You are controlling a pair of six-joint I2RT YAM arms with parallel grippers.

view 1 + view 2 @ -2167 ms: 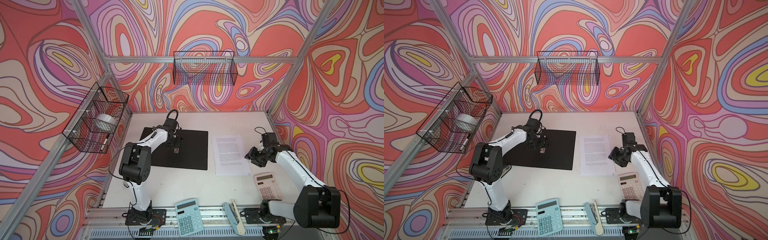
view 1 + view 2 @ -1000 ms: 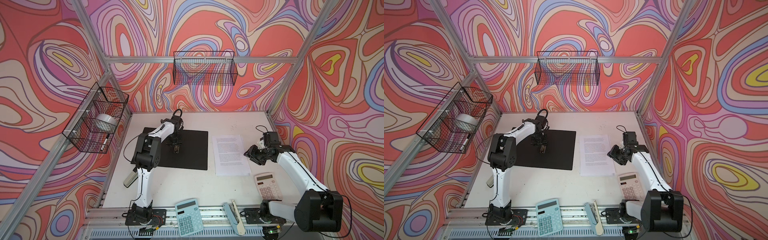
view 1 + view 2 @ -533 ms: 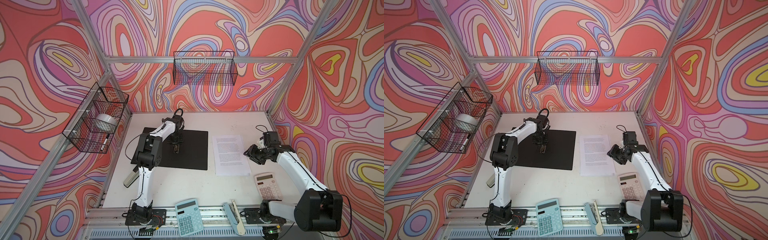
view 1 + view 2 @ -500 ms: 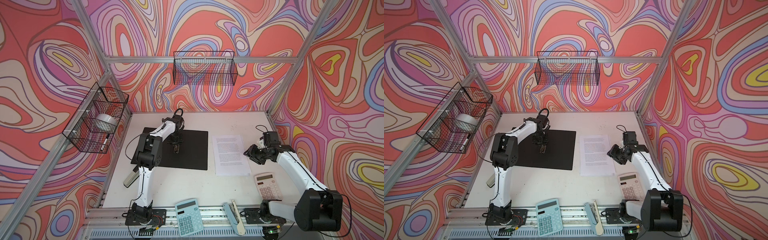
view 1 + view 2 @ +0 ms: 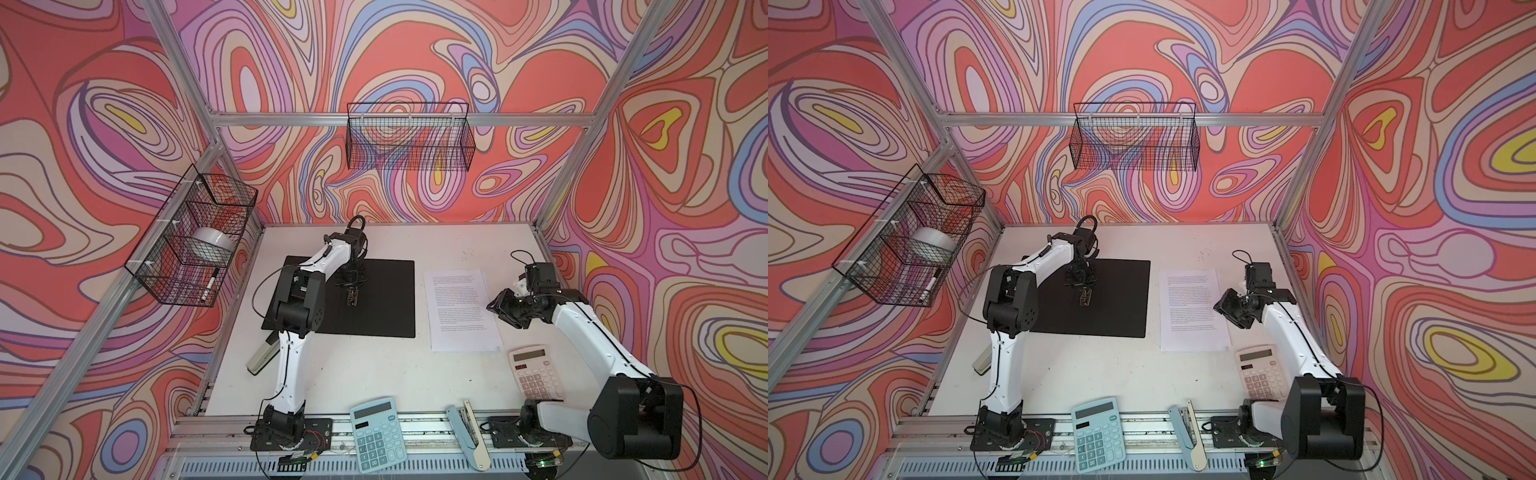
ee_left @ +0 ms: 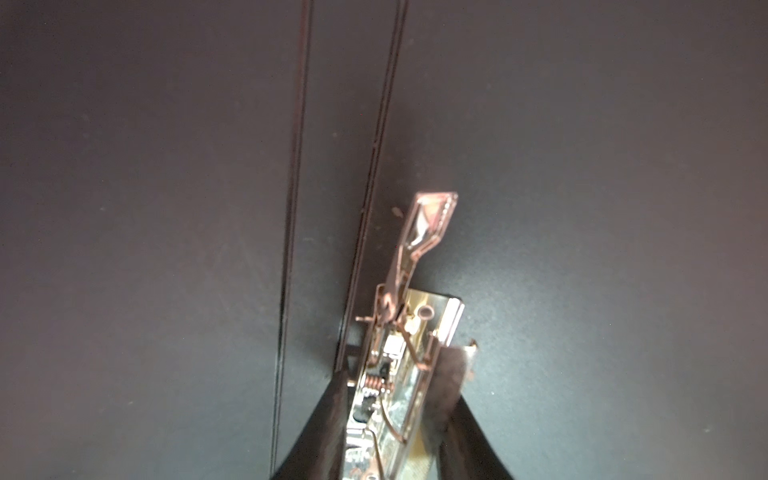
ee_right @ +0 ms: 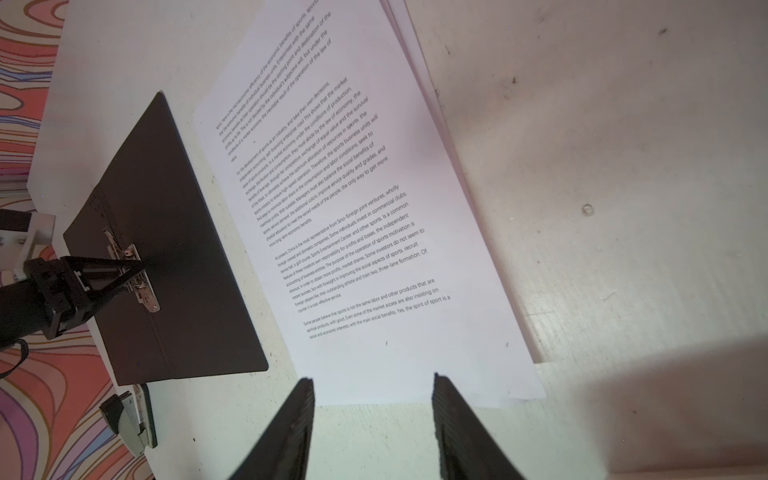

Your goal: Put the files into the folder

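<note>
The folder [image 5: 382, 299] lies open on the table's left half, black inside up, in both top views [image 5: 1121, 307]. My left gripper [image 5: 352, 291] points down onto its metal clip [image 6: 409, 316]. The jaws are shut on the clip's base, and the clip's lever [image 6: 428, 220] stands raised beyond the fingertips. The files [image 5: 461, 309] lie flat to the right of the folder, printed side up. My right gripper [image 5: 496, 311] hovers open at their right edge. In the right wrist view its fingers [image 7: 305, 399] straddle the sheet's near edge [image 7: 374, 208], with nothing between them.
A teal calculator [image 5: 377, 432] and a light blue stapler [image 5: 469, 432] lie on the front rail. A pale pink calculator [image 5: 536, 374] sits beside the right arm. A grey stapler [image 5: 262, 357] lies left of the folder. Wire baskets [image 5: 409, 141] hang on the walls.
The left arm's elbow has swung upright while its gripper stayed over the clip and its jaws narrowed onto it. The right gripper has barely moved.
</note>
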